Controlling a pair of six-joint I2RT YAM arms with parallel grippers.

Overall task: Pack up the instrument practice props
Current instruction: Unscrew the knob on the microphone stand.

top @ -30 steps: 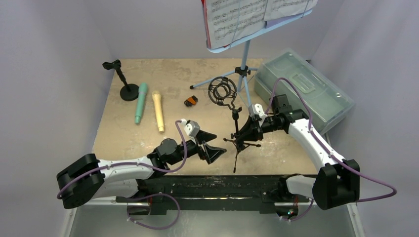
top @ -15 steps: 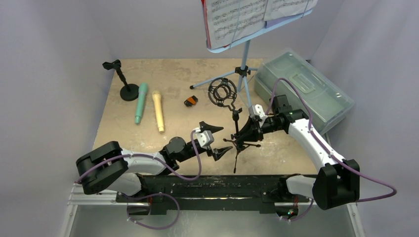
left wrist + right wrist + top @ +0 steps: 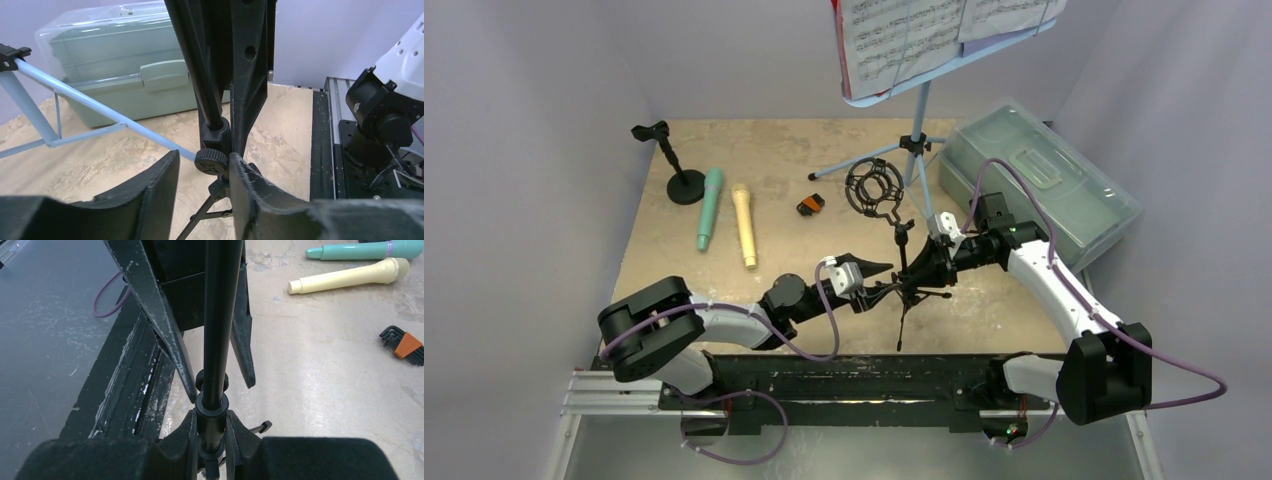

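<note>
Left wrist view: the left fingers [image 3: 150,195] stand open, holding nothing, one on each side of the clamp knob [image 3: 210,161] of the black microphone tripod [image 3: 197,65]. Its pole rises upright from the counter [image 3: 290,125] between both arms, and the right fingers [image 3: 239,431] are clamped on it.

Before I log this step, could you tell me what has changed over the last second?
The left gripper swung right, toward the black microphone tripod, and now straddles its knob, open. The right gripper stayed clamped on that tripod; the teal microphone has not moved.
</note>
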